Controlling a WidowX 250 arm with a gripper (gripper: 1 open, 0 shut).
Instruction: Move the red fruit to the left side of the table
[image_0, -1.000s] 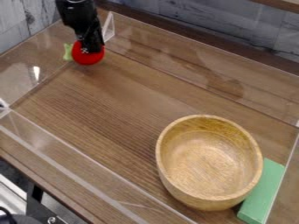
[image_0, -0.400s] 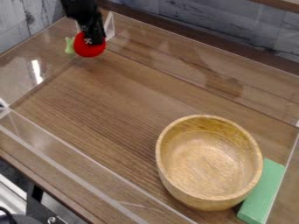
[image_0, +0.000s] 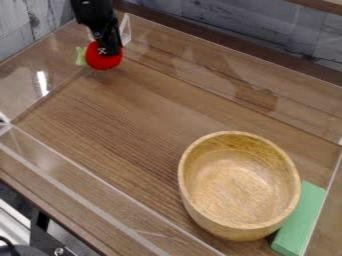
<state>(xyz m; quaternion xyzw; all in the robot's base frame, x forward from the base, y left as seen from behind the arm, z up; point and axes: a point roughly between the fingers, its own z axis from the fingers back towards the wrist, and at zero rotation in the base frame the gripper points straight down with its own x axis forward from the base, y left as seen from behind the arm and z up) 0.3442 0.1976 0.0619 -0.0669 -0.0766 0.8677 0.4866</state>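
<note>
Since a second ago, the red fruit (image_0: 103, 55) has shifted a little up the picture and toward the far left corner, carried along with the gripper (image_0: 104, 48); over the last fraction of a second hardly anything changes. Black fingers come down from the top edge and are clamped on the fruit, pinching it from above so that part of its matte red surface is covered. A sliver of green leaf shows at its left side. The fruit sits at the far left of the table (image_0: 147, 130), close to the clear acrylic wall (image_0: 40, 60) there; whether it touches the wood or hangs just above it cannot be told. Well apart, at the near right, a round wooden bowl (image_0: 241, 185) stands upright, and a flat light-green block (image_0: 302, 222) lies just beside its right rim against the table's edge.
</note>
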